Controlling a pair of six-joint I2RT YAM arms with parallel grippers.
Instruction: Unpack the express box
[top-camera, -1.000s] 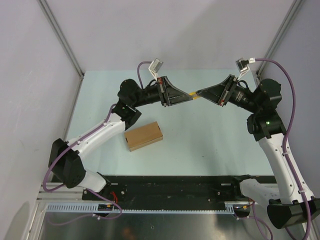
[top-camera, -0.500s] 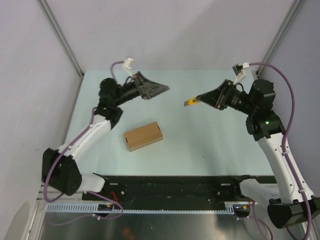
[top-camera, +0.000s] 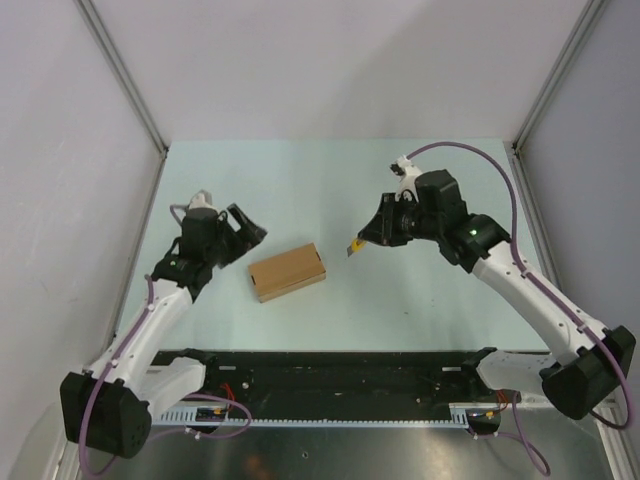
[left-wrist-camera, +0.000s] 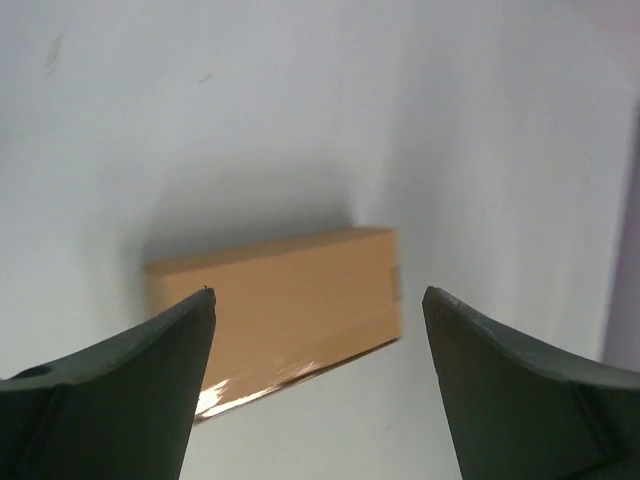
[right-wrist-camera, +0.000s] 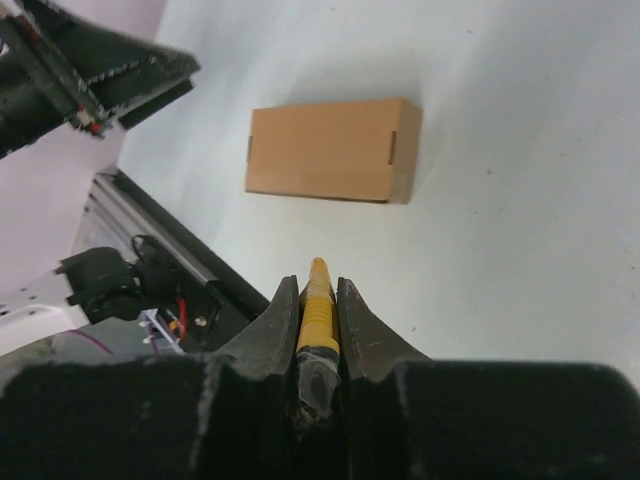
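Observation:
The express box (top-camera: 287, 272) is a small brown cardboard box lying shut and flat on the pale table, also seen in the left wrist view (left-wrist-camera: 280, 295) and the right wrist view (right-wrist-camera: 335, 150). My left gripper (top-camera: 246, 232) hovers just left of it, open and holding nothing (left-wrist-camera: 318, 295), with the box beyond its fingertips. My right gripper (top-camera: 366, 238) hangs to the right of the box, shut (right-wrist-camera: 317, 285) on a slim yellow utility knife (right-wrist-camera: 318, 310). The knife's tip (top-camera: 353, 247) points toward the box and stays apart from it.
The black base rail (top-camera: 350, 375) with wiring runs along the near edge of the table (top-camera: 430, 300). Grey walls and metal frame posts (top-camera: 125, 80) enclose the back and sides. My left gripper (right-wrist-camera: 100, 80) shows at the top left of the right wrist view.
The left gripper let go of the knife, opened, and swung down and back to the box's left side. The right arm carried the knife forward toward the box.

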